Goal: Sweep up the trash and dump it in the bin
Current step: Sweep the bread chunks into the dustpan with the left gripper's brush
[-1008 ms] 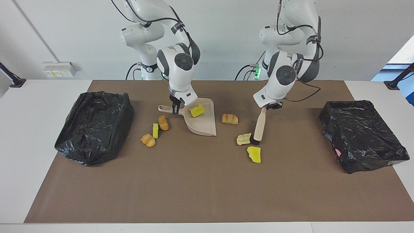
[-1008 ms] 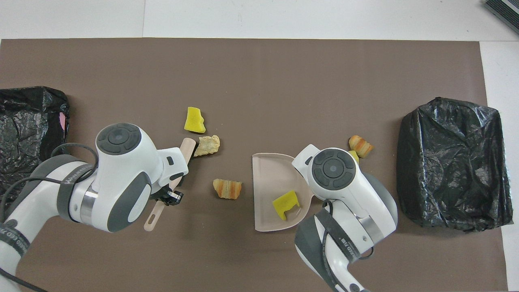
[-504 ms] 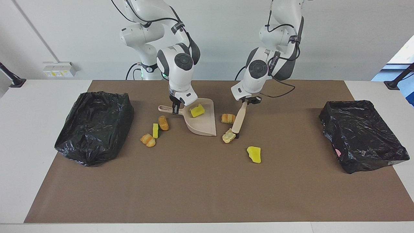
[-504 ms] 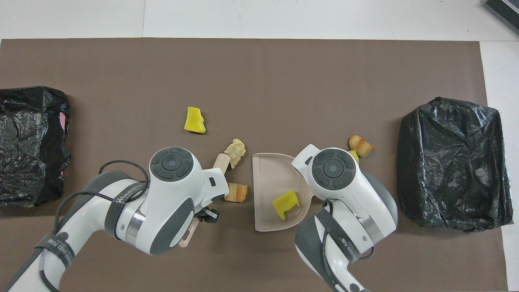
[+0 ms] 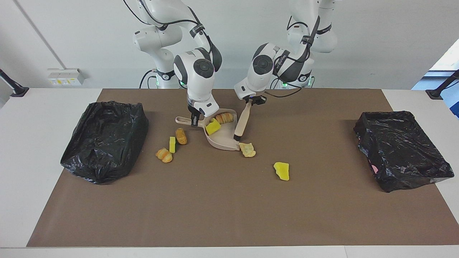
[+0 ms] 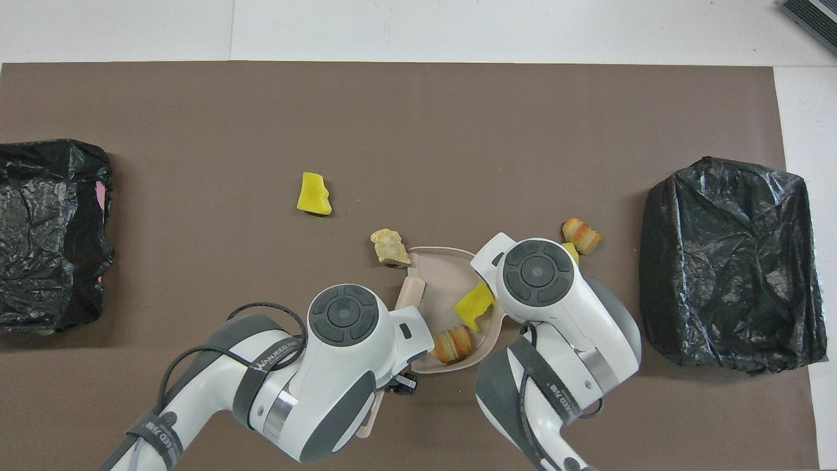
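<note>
The left gripper (image 5: 250, 101) pinched the handle of a beige wooden brush (image 5: 241, 122), its bristle end at the open edge of the beige plastic dustpan (image 5: 223, 139). The right gripper (image 5: 194, 120) was clamped on the dustpan's handle. A yellow sponge piece (image 5: 213, 127) and an orange-brown bread lump (image 5: 224, 117) lay in the pan, while a pale tan lump (image 5: 247, 149) sat just outside its lip, farther from the robots than the brush tip.

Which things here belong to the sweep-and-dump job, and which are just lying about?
Job: brush, in the left pincer; dustpan, in the right pincer, holding a yellow sponge and a bread lump; pale lump at its lip; yellow chunk; three pieces toward the right arm's end; two black-bagged bins.
Lying about: brown mat; wall socket box; corner clamp posts.
</note>
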You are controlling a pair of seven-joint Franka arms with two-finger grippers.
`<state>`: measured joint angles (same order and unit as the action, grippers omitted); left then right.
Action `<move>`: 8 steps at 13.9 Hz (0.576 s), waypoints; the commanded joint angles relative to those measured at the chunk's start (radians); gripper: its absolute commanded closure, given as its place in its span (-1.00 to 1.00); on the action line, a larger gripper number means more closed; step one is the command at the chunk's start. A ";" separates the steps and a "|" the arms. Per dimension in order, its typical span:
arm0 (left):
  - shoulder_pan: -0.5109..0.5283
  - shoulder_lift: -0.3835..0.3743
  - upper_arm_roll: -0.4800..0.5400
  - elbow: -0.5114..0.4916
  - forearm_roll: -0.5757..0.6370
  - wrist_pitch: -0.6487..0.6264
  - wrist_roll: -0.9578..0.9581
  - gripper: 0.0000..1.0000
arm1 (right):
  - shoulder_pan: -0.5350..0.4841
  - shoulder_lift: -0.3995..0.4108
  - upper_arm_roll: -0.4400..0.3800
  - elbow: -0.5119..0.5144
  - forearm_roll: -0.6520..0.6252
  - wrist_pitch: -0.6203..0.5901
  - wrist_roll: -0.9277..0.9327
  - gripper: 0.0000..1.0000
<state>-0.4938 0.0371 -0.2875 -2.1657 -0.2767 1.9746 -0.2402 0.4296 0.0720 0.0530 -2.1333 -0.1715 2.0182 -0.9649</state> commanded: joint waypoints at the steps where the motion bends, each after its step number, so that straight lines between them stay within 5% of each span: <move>1: -0.016 0.013 0.017 0.061 -0.025 0.004 -0.065 1.00 | -0.003 -0.021 0.004 -0.017 -0.005 0.001 0.031 1.00; 8: 0.128 0.038 0.024 0.165 0.100 -0.068 -0.044 1.00 | -0.003 -0.021 0.004 -0.017 -0.005 0.001 0.031 1.00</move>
<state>-0.4311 0.0468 -0.2586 -2.0445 -0.2367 1.9322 -0.3120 0.4296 0.0720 0.0530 -2.1333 -0.1715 2.0182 -0.9649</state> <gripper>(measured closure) 0.731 0.687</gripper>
